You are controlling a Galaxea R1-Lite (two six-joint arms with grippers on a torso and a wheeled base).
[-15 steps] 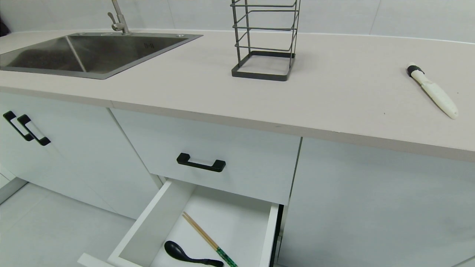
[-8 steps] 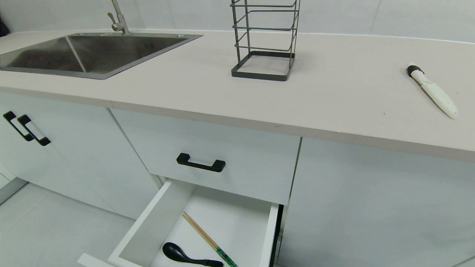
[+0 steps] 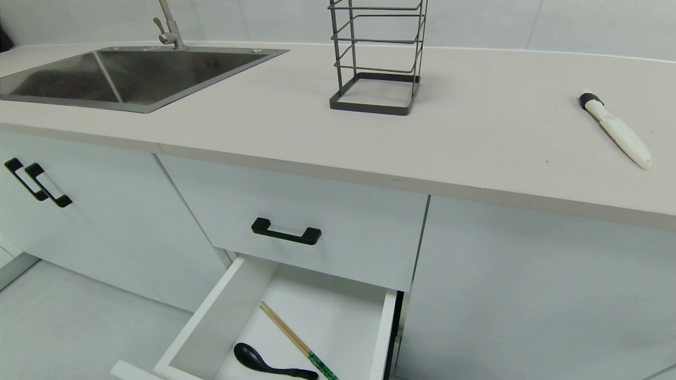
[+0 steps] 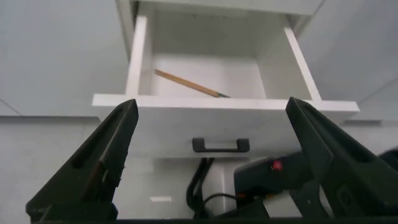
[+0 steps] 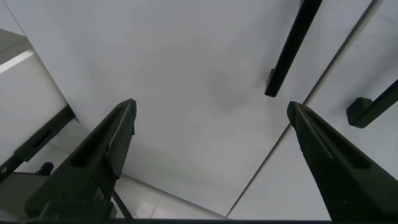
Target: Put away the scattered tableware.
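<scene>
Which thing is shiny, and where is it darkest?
Head view: the sink gleams, a pale streak crossing its basin; darkest is the gap right of the open drawer. Left wrist view: the drawer's inside is bright, dimmer below its front.

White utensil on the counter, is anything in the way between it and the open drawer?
Nothing visible. The white utensil lies alone on the counter; the wire rack stands well aside. The drawer is open, with chopsticks and a black spoon lying inside.
</scene>
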